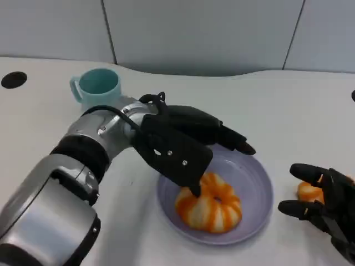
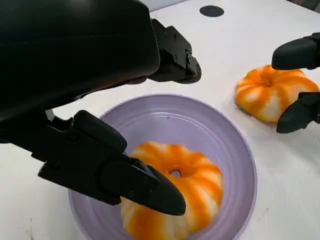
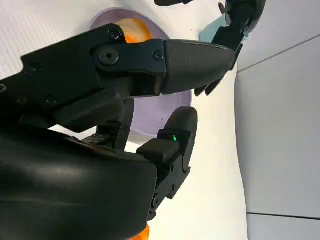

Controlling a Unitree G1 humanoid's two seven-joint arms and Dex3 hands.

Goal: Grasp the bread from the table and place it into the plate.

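Observation:
An orange-and-white ring-shaped bread [image 1: 213, 208] lies in the lilac plate [image 1: 260, 177]. My left hand [image 1: 183, 144] hovers over the plate's far-left side, fingers spread, with its thumb tip at the bread's edge. The left wrist view has the bread [image 2: 185, 190] resting free in the plate [image 2: 170, 120] under the left hand [image 2: 75, 60]. A second bread [image 1: 308, 192] lies on the table right of the plate. My right hand [image 1: 324, 205] stands beside it, and its fingers [image 2: 297, 52] are apart on either side of that bread [image 2: 267, 92]. The right hand [image 3: 100, 100] holds nothing.
A teal cup [image 1: 99, 86] stands behind my left forearm at the back left. A black round hole [image 1: 14, 79] marks the table's far left. Grey wall panels rise behind the white table.

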